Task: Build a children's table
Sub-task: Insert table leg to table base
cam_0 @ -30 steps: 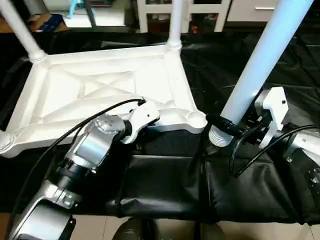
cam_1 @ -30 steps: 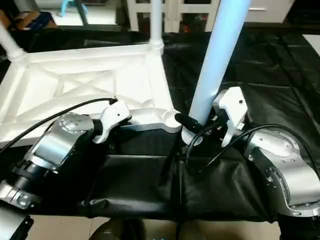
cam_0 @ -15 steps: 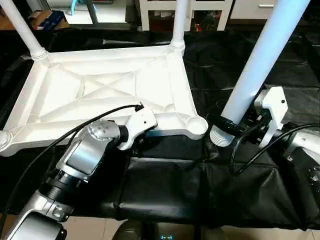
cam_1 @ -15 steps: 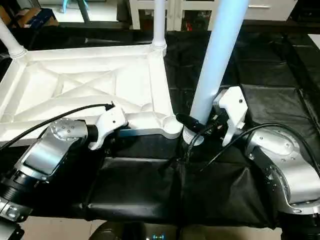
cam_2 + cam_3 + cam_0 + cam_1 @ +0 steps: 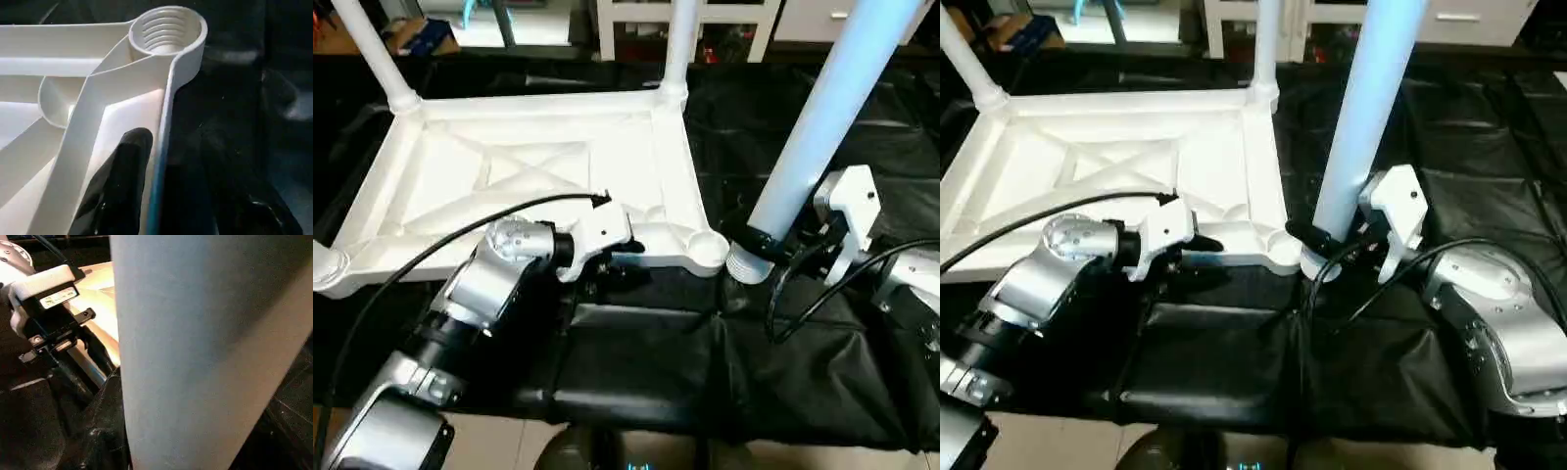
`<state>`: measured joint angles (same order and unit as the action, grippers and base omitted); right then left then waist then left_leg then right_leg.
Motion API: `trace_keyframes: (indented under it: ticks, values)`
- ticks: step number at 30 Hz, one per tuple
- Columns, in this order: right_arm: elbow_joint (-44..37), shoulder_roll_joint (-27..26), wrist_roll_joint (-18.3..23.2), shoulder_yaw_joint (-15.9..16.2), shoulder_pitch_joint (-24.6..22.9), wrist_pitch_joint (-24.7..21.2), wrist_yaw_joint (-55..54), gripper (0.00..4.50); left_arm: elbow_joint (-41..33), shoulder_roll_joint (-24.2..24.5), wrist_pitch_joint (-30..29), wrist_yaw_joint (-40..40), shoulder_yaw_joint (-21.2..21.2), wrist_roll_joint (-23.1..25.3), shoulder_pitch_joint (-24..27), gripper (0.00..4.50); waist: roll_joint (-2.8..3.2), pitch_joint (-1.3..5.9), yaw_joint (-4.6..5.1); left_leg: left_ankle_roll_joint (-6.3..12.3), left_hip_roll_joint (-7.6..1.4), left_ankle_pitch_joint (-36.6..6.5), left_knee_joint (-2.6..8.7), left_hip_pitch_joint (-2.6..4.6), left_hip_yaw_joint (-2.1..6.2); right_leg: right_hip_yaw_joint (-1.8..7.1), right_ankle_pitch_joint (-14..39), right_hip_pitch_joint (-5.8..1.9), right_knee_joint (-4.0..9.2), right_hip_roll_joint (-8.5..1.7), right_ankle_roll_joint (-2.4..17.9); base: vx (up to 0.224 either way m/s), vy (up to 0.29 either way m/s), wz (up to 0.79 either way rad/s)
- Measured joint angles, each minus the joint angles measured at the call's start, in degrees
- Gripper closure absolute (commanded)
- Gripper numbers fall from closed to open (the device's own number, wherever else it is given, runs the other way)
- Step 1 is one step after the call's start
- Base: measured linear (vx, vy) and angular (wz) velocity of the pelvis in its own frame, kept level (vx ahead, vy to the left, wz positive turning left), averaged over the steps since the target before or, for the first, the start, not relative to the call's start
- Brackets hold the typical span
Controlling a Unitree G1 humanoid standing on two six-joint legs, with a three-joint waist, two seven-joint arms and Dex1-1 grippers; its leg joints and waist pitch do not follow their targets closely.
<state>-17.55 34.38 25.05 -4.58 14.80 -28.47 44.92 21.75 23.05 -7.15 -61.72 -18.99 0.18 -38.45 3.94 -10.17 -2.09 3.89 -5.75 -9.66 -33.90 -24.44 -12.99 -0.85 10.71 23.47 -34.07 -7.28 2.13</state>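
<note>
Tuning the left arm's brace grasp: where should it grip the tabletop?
On the near long rim of the tabletop, just left of the empty corner socket, coming from the near side. The rim is a thin upright wall, so one of the fingers fits inside, one outside.

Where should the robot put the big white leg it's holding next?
Probably slide the leg sideways until its ribbed end sits over the empty corner socket. The right pincer holds it just beside that corner, and the left pincer straddles the tabletop rim.
</note>
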Motion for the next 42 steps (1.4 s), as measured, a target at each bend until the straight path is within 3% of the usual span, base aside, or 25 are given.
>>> trace_keyframes:
  ticks: [4,8,10,13,23,30,37,42]
  values:
    - [-0.6,0.1,0.1,-0.1,-1.4,0.0,-0.1,2.64,7.3,0.0,4.7,-1.1,0.0,0.6,-3.8,2.55,0.26,0.05,-0.26,0.01,0.00,0.0,-0.02,0.00,-0.04,0.00,0.0,-0.02,0.00,-0.01,0.1,0.000,0.000,0.00]
    - [-1.3,0.1,0.1,-0.6,-2.3,0.0,-0.2,2.64,10.0,0.8,5.9,-4.9,-0.1,0.6,-4.7,2.55,0.40,0.03,-0.25,0.02,-0.01,0.0,-0.01,0.00,-0.07,-0.02,-0.1,0.01,-0.02,-0.03,0.1,0.000,0.000,0.00]
    - [-1.9,0.2,0.1,-0.8,-2.3,0.0,-0.5,2.64,10.9,1.1,5.9,-6.0,-0.2,0.7,-4.7,2.91,0.43,0.04,-0.25,0.01,-0.02,0.0,-0.01,0.02,-0.07,-0.03,-0.1,0.01,-0.05,-0.02,0.1,0.000,0.000,0.00]
    - [-2.1,0.2,0.1,-1.2,-2.3,0.0,-0.7,2.64,12.4,1.2,7.0,-6.4,-0.6,0.8,-4.7,2.96,0.45,0.05,-0.24,0.00,-0.02,0.0,-0.01,0.04,-0.07,-0.01,-0.1,0.00,-0.05,-0.02,0.1,0.000,0.000,0.00]
    - [-2.1,0.6,0.1,-1.3,-2.3,0.0,-0.7,2.64,15.7,0.4,10.0,-6.5,0.1,0.8,-5.6,3.86,0.44,0.05,-0.37,0.00,-0.02,0.0,-0.02,0.09,-0.10,0.01,-0.1,-0.07,-0.03,-0.04,0.2,0.000,0.000,0.00]
    - [-2.1,0.6,0.2,-1.4,-1.8,0.0,-0.7,2.64,15.7,0.3,10.5,-6.7,0.2,0.8,-5.6,4.42,0.44,0.05,-0.40,0.03,-0.02,0.0,-0.01,0.09,-0.15,0.02,-0.1,-0.07,0.04,-0.05,0.2,0.000,0.000,0.00]
    - [-1.4,-1.4,1.3,-1.9,-0.4,-0.1,-2.5,2.64,12.9,0.8,10.0,-5.5,0.5,1.7,-3.6,4.42,0.44,0.06,-0.25,0.03,-0.02,0.0,0.01,0.09,-0.16,0.02,-0.1,-0.06,0.05,-0.06,0.2,0.000,0.000,0.00]
    - [1.7,-4.6,3.5,-5.0,3.0,-1.0,-6.2,2.64,6.5,1.6,8.1,-3.8,0.3,2.4,0.3,4.42,0.45,0.09,0.17,0.03,-0.01,0.0,0.02,0.12,-0.19,0.06,-0.1,-0.07,0.08,-0.06,0.2,0.000,0.000,0.00]
